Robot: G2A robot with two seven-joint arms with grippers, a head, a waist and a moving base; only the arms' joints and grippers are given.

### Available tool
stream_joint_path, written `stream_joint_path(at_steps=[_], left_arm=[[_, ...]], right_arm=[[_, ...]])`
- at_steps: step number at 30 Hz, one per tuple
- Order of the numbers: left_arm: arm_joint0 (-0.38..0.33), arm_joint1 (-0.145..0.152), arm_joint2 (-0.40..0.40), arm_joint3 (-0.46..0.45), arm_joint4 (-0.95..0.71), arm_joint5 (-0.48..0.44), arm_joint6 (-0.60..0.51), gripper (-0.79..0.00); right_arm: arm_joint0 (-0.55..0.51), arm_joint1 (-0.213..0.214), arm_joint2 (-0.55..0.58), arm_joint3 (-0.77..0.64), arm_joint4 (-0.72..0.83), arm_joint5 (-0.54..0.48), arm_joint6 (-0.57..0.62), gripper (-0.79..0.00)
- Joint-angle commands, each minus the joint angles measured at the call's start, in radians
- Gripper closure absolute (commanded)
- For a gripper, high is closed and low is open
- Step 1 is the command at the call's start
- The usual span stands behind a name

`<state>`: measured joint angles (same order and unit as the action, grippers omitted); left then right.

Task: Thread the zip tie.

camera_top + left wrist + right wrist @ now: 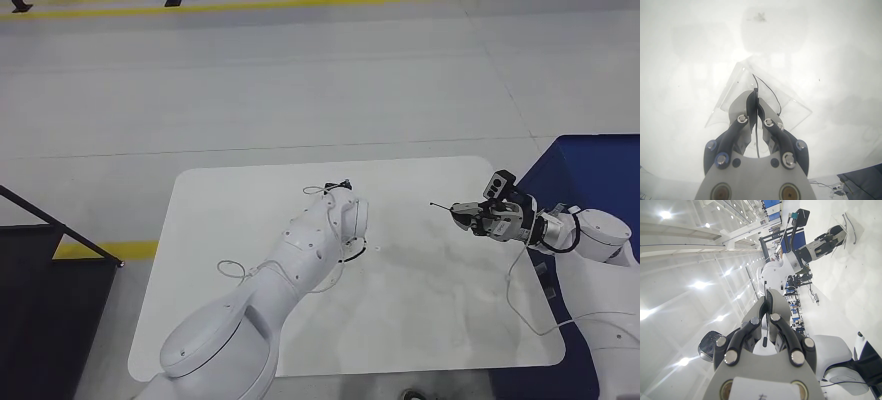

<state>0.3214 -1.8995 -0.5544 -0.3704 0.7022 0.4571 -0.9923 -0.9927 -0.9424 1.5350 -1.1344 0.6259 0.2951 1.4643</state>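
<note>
Left hand, as we see it from its wrist camera, has its two dark fingers clenched on the first zip tie. This thin black strap runs up from the palm between the pads and pokes out past the fingertips, with a small block on it just beyond them. We see this hand pointing down at a clear plate, a see-through sheet lying flat on the white table. We cannot tell whether the fingertips touch the plate. From that small block, just beside the hand, hangs the second zip tie, threaded through it and black, bent in a gentle curve. Right hand is clenched too, and it grasps the third zip tie. From its wrist camera we see the strap pinched between the pads, the end with the small block-like head sticking out past the fingertips and the tail end inside the palm. In the top view we find the right hand held over the right part of the table, well apart from the left arm, which stretches to the table's middle. The tie's head end is aimed toward that arm. From the right wrist camera we also make out the left hand farther off, over the clear plate with black ties beside it.
</note>
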Motion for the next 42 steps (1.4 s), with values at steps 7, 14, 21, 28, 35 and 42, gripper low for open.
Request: stream_joint_path(at_steps=[7,14,21,28,35,42], left_arm=[[0.0,0.001,-0.006,-0.062,0.034,0.048,-0.018,0.0],[0.015,0.016,-0.033,-0.092,0.05,0.062,-0.001,0.0],[0.032,0.034,-0.052,-0.128,0.08,0.074,-0.017,0.0],[0.053,0.049,-0.071,-0.161,0.108,0.088,-0.035,0.0],[0.07,0.059,-0.088,-0.18,0.132,0.095,-0.046,0.0],[0.079,0.063,-0.098,-0.193,0.156,0.098,-0.06,0.0]], right_arm=[[0.0,0.0,0.0,0.0,0.0,0.0,0.0,0.0],[0.0,0.0,0.0,0.0,0.0,0.0,0.0,0.0],[0.0,0.0,0.0,0.0,0.0,0.0,0.0,0.0],[0.0,0.0,0.0,0.0,0.0,0.0,0.0,0.0],[0.0,0.0,0.0,0.0,0.0,0.0,0.0,0.0],[0.0,0.0,0.0,0.0,0.0,0.0,0.0,0.0]])
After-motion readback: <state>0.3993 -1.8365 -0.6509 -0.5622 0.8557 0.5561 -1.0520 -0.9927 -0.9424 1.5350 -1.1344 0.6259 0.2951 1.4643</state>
